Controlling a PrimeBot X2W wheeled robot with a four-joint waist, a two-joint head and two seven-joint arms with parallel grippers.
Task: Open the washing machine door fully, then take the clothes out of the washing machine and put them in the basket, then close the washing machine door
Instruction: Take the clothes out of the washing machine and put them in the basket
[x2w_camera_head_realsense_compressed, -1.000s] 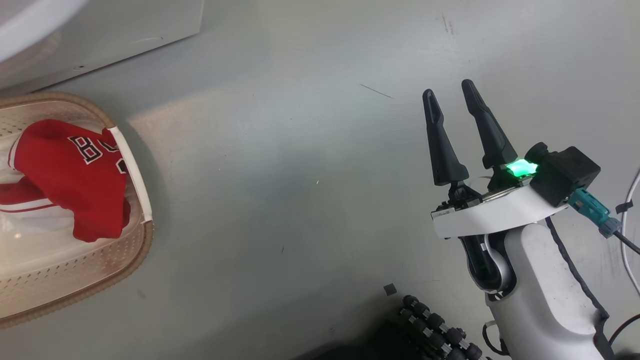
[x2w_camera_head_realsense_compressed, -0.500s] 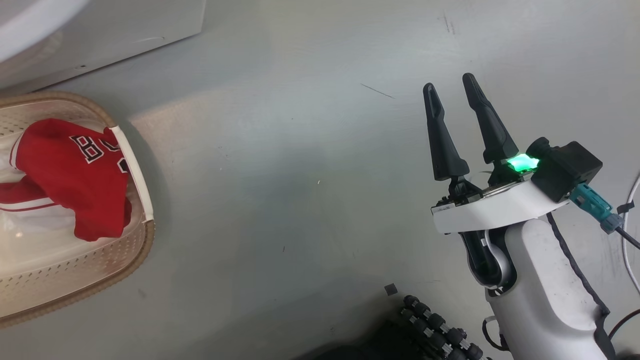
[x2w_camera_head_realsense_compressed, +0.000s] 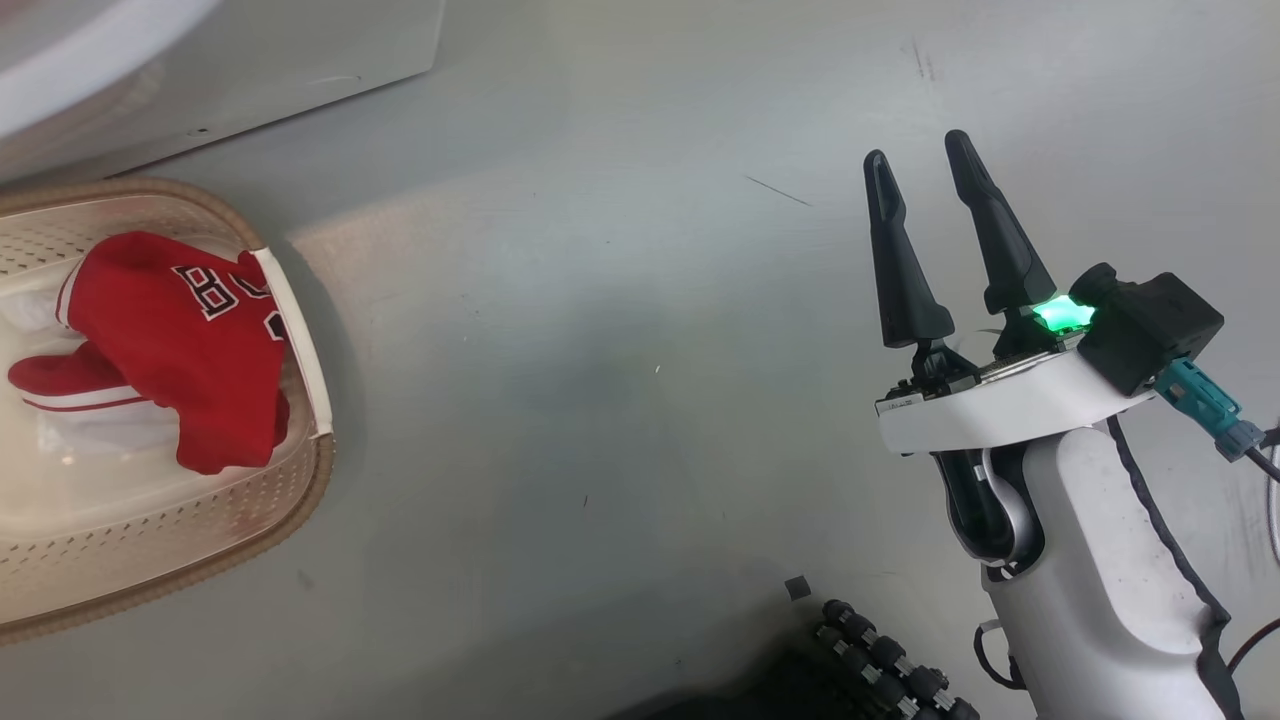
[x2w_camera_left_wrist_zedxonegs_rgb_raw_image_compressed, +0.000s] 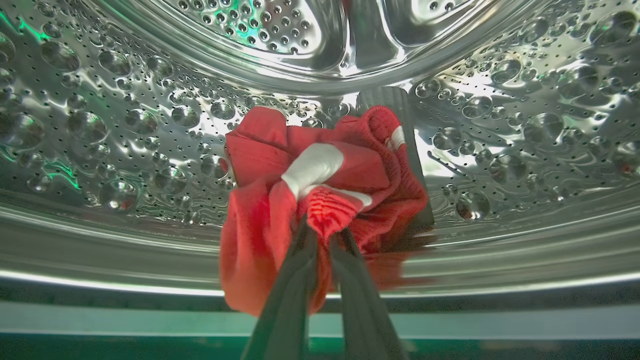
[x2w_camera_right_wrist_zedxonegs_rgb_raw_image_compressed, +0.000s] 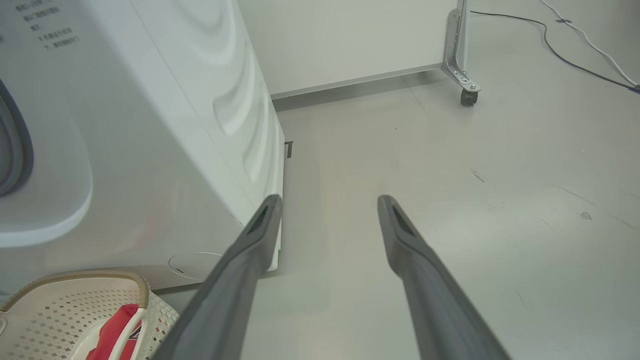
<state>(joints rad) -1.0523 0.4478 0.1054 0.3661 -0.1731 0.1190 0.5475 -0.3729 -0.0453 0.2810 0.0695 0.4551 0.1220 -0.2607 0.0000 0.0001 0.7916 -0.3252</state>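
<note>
Pinching a red garment (x2w_camera_left_wrist_zedxonegs_rgb_raw_image_compressed: 350, 175) in the steel drum (x2w_camera_left_wrist_zedxonegs_rgb_raw_image_compressed: 125, 125) is the left gripper (x2w_camera_left_wrist_zedxonegs_rgb_raw_image_compressed: 325, 232), jaws clamped. The right gripper (x2w_camera_head_realsense_compressed: 917, 148) has jaws wide.

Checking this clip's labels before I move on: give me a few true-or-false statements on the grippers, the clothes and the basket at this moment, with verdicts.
1. The left gripper is shut on a red garment inside the steel drum. True.
2. The right gripper carries cloth. False: the right gripper's jaws stand apart and empty above the grey floor.
3. The basket is empty. False: a red jersey with lettering lies in the basket.
4. The basket stands on the floor close to the white washing machine. True.
</note>
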